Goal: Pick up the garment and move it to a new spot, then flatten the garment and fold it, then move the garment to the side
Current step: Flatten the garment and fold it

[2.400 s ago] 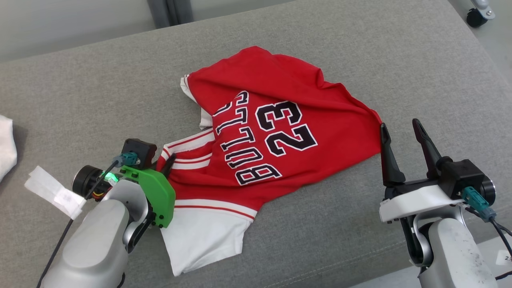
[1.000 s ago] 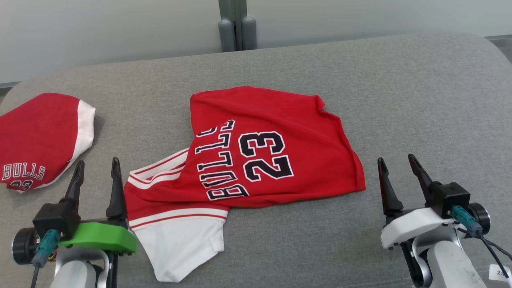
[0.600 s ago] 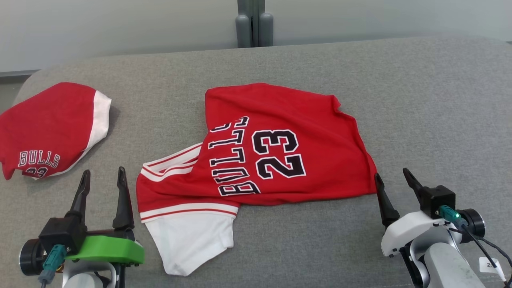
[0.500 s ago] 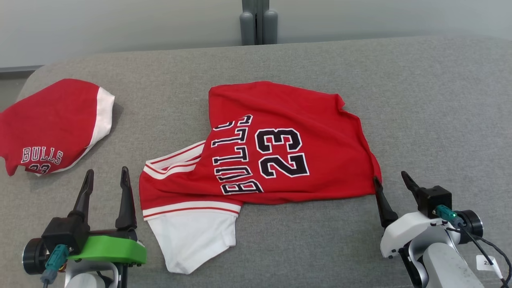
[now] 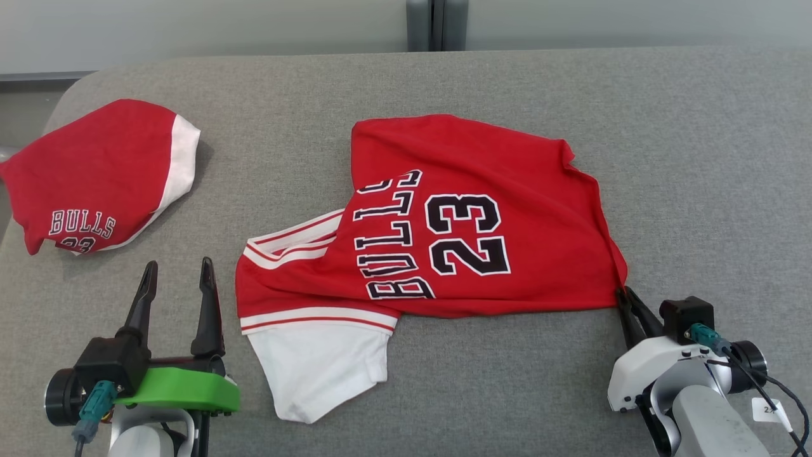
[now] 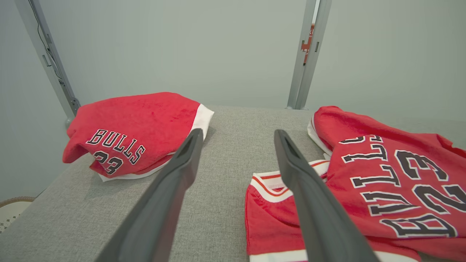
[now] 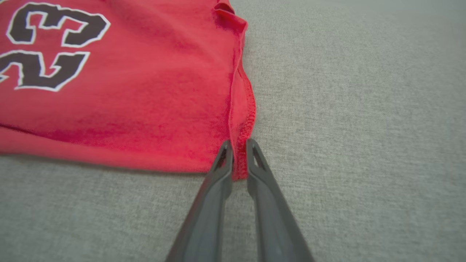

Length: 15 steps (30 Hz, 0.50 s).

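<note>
As the right claw pinched the jersey at its hem corner, we judged a slow, low lift best; left claw splayed, empty.

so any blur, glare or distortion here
head view: soft even light, no glare, faint shadow beside the folded jersey; left wrist view: metal posts lean apart from the wide lens, left end effector fingers soft; right wrist view: red garment hem crisp, right end effector blurred near the bottom edge
</note>
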Motion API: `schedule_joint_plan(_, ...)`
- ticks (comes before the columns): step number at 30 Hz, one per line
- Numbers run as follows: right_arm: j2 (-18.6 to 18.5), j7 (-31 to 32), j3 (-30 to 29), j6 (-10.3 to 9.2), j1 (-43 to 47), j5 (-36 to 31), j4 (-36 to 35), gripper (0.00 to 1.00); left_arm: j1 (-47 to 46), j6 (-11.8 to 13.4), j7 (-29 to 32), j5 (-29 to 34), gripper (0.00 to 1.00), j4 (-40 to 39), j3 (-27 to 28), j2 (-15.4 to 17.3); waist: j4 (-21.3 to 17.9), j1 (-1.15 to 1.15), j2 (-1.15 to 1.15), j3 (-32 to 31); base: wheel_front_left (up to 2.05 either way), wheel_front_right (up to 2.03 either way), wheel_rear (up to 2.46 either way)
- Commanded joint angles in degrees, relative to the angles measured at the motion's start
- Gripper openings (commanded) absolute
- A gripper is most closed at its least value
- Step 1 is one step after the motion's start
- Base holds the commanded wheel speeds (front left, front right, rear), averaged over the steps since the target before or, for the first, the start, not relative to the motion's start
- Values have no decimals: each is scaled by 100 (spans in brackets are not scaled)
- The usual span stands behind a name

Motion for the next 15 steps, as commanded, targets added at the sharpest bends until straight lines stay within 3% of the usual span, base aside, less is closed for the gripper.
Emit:
schedule_joint_plan(1, -22, -18, -17, -11, -71, 15, 21, 0, -80, -18, -18, 23, 100, 8, 38, -33, 2, 0, 0, 5, 0, 0, 0)
schedule_joint_plan(6, 12, -18, 62, -11, -15, 63, -276, 0, 47, -67, -18, 80, 100, 59, 144, -57, -125, 0, 0, -72, 0, 0, 0)
schedule_joint_plan(15, -84, -18, 379, -11, 570, 746, -1612, 0, 209, -101, -18, 114, 100, 128, 267, -96, -462, 0, 0, -269, 0, 0, 0)
